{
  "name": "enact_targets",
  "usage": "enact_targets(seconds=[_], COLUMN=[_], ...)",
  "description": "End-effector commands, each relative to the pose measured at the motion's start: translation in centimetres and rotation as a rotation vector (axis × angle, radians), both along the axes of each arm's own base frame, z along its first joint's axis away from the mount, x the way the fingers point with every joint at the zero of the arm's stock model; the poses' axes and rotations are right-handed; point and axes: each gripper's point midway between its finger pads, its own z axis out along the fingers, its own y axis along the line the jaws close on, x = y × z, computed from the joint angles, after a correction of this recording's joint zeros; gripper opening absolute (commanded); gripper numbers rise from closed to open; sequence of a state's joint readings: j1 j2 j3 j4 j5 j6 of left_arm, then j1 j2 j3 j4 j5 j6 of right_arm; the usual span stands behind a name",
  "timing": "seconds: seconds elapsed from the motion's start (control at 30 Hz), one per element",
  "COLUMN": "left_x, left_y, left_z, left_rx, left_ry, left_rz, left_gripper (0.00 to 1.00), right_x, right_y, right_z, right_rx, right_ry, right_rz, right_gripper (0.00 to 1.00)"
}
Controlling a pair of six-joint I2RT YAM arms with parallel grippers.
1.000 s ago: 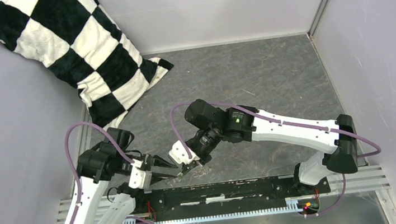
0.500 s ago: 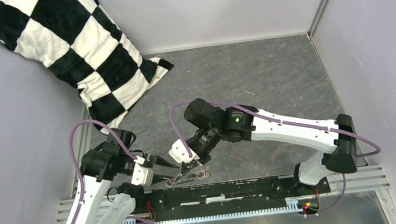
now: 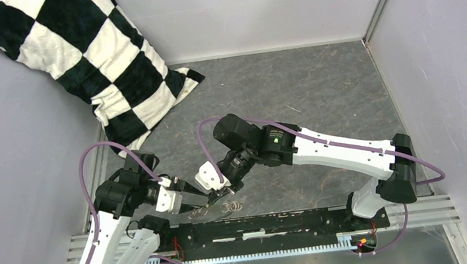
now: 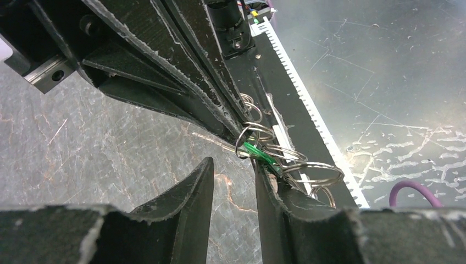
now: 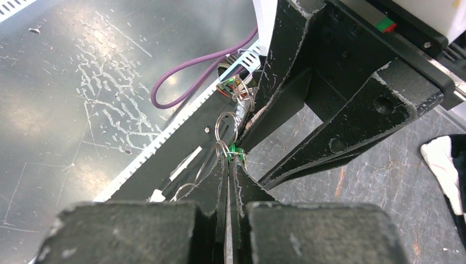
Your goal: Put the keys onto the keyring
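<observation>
The key (image 4: 259,154) is a thin bright green piece, pinched at the tip of my right gripper (image 5: 233,158), which is shut on it. A small silvery ring (image 4: 254,132) circles the green piece. The keyring (image 4: 320,172), a thin silvery loop with smaller rings bunched beside it, hangs just past the key above the black rail. My left gripper (image 4: 233,165) stands open just below, with only bare floor between its fingers; its right finger touches the key's lower end. From above, both grippers meet near the table's front edge (image 3: 211,201), with the rings (image 3: 231,206) beside them.
A black-and-white checkered pillow (image 3: 97,61) leans in the back left corner. A black rail with a white toothed strip (image 3: 261,225) runs along the near edge under the rings. Grey walls close in on both sides. A purple cable (image 5: 187,71) loops near the rail.
My right gripper has shifted a little left toward the left gripper, carrying the green key. The rings now show just right of the two tips. The left arm has barely moved.
</observation>
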State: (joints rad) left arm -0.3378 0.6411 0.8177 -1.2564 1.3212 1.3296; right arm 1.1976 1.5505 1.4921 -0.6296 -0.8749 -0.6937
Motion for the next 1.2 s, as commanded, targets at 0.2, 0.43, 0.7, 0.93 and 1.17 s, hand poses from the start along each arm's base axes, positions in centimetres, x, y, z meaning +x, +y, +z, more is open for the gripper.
enact_targets(seconds=[0.2, 0.43, 0.7, 0.93, 1.17], left_x=[-0.7, -1.1, -1.2, -1.0, 0.6], left_y=[-0.2, -0.3, -0.4, -0.3, -0.3], left_z=[0.8, 0.9, 0.7, 0.7, 1.1], left_rx=[-0.026, -0.046, -0.065, -0.069, -0.062], left_ry=[0.082, 0.111, 0.089, 0.015, -0.123], left_rz=[-0.003, -0.018, -0.037, -0.034, 0.004], left_gripper=[0.58, 0.61, 0.54, 0.55, 0.13], right_x=[0.2, 0.8, 1.0, 0.9, 1.4], right_y=[0.0, 0.3, 1.1, 2.1, 1.6], right_z=[1.9, 1.9, 2.2, 1.9, 1.1], right_rx=[0.081, 0.077, 0.097, 0.091, 0.067], right_ry=[-0.040, -0.066, -0.064, -0.045, -0.063], right_rz=[-0.010, -0.025, -0.016, 0.011, -0.027], right_gripper=[0.00, 0.01, 0.00, 0.00, 0.00])
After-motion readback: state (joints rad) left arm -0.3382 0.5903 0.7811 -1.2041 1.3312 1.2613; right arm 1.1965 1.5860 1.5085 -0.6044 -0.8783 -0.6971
